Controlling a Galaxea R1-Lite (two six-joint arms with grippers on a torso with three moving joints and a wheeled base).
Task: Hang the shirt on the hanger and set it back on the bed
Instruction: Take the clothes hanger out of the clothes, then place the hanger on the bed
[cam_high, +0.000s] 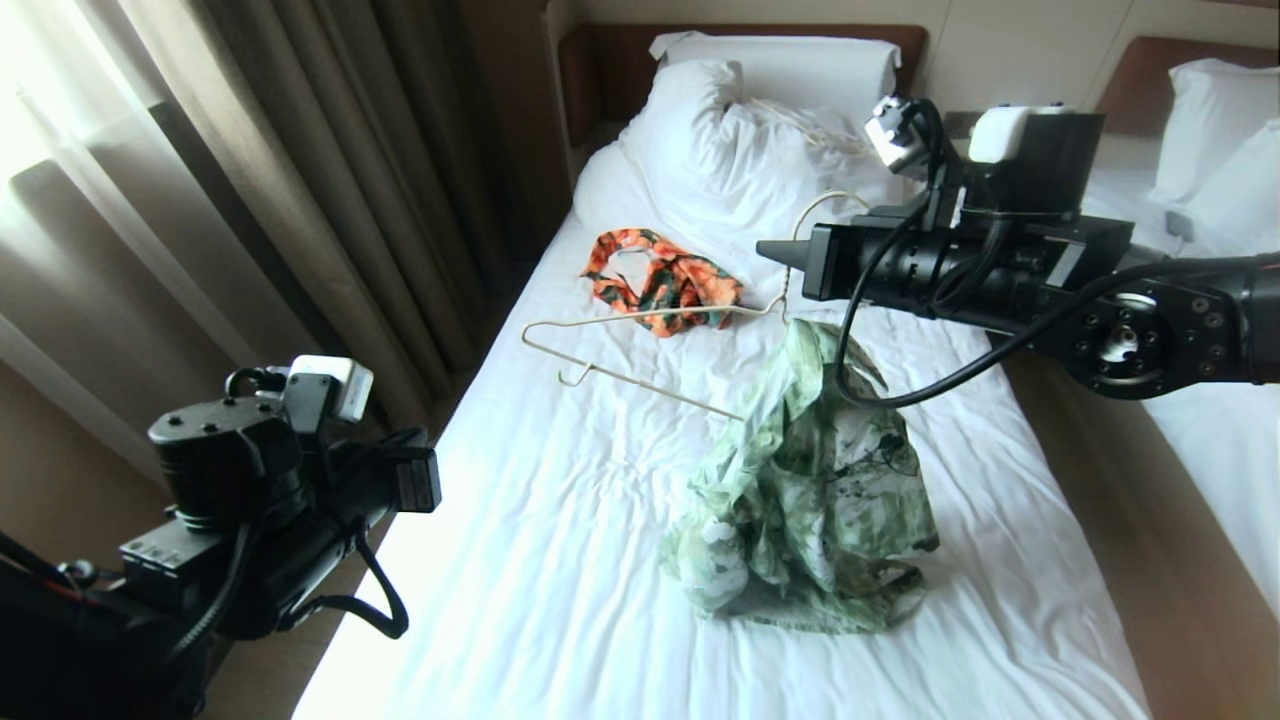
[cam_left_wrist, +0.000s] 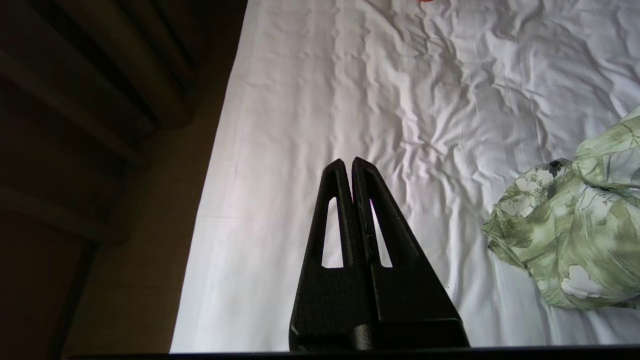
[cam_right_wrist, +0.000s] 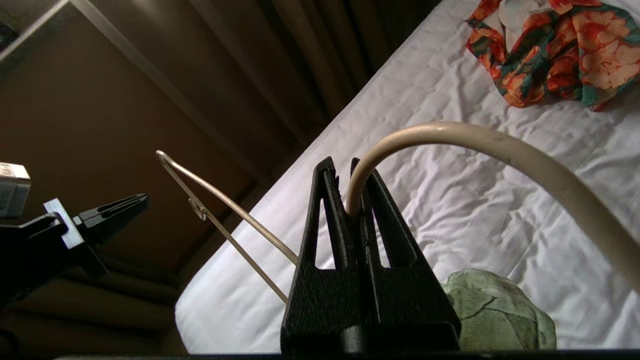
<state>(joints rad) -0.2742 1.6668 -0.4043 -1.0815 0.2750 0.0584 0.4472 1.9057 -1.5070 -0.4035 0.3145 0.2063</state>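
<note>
The right gripper (cam_right_wrist: 346, 167), black and wedge-shaped, has its jaws clamped on the neck of the thin cream-coloured wire hanger (cam_high: 640, 345), gripping it just below the curved hook, which arcs up and away from the jaw tips in the right wrist view. From those jaws the hanger's triangular frame reaches out over the bed toward the curtained side, held clear of the sheet, and one shoulder of it is threaded into the light green floral short-sleeved shirt (cam_high: 815, 490). That shirt hangs directly beneath the jaws in a crumpled bundle, its lower folds resting on the large bed with wrinkled white sheets (cam_high: 560, 560). Just beyond the jaws, toward the head of the bed, lies an orange-and-dark-green patterned garment (cam_high: 665, 282), apart from the shirt, and behind it sits a big white pillow (cam_high: 720, 150).

The left gripper (cam_left_wrist: 348, 165) hovers low at the near edge of the bed on the curtain side, its black jaws pressed together with nothing between them. Ahead of those jaws stretches bare rumpled sheet; the green shirt lies off to one side, well apart from the tips. Brown curtains (cam_high: 300, 200) hang along the far side of the left arm.
</note>
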